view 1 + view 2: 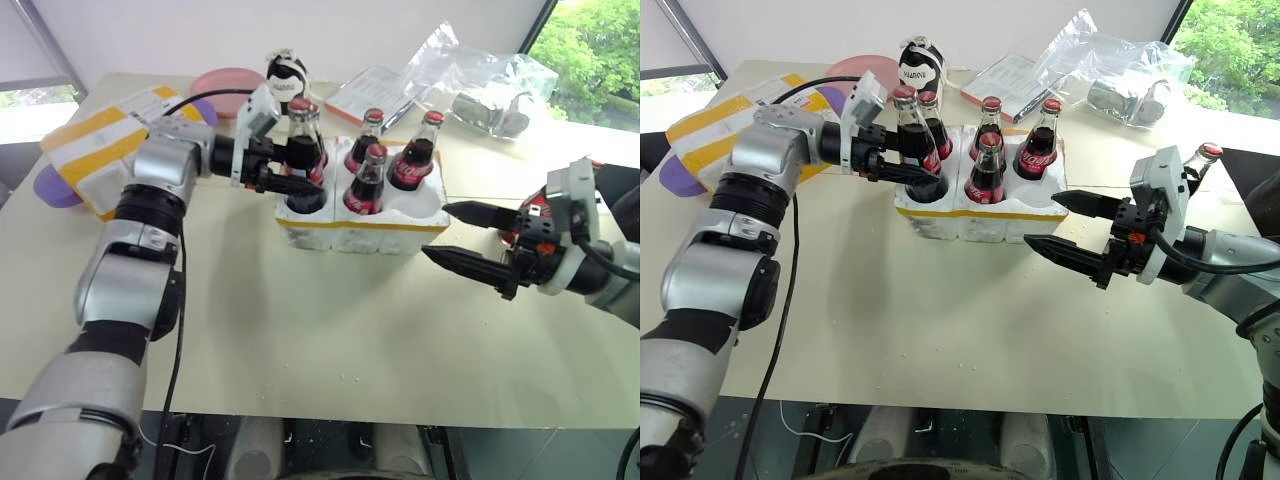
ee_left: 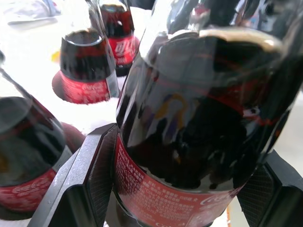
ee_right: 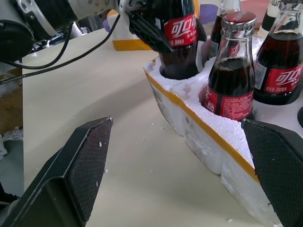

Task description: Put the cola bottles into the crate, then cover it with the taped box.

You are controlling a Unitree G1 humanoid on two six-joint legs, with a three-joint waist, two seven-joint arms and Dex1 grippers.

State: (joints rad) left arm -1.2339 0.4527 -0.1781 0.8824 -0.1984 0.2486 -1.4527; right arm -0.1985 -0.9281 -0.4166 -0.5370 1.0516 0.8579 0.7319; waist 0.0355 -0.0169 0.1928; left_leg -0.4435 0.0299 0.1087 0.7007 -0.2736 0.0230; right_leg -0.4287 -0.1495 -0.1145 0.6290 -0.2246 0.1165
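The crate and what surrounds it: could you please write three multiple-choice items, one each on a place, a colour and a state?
1. Where is the box relative to the crate?
A. on top of it
B. to its left, on the table
C. under it

2. What colour is the band around the crate?
A. blue
B. red
C. yellow

3. What is the left gripper doing?
A. gripping a bottle at the crate's corner well
B. hanging open and empty
C. lifting the box

Answers:
1 B: the box lies beyond the left arm, apart from the crate.
2 C: the band is yellow along the front wall.
3 A: the fingers flank the bottle's label.
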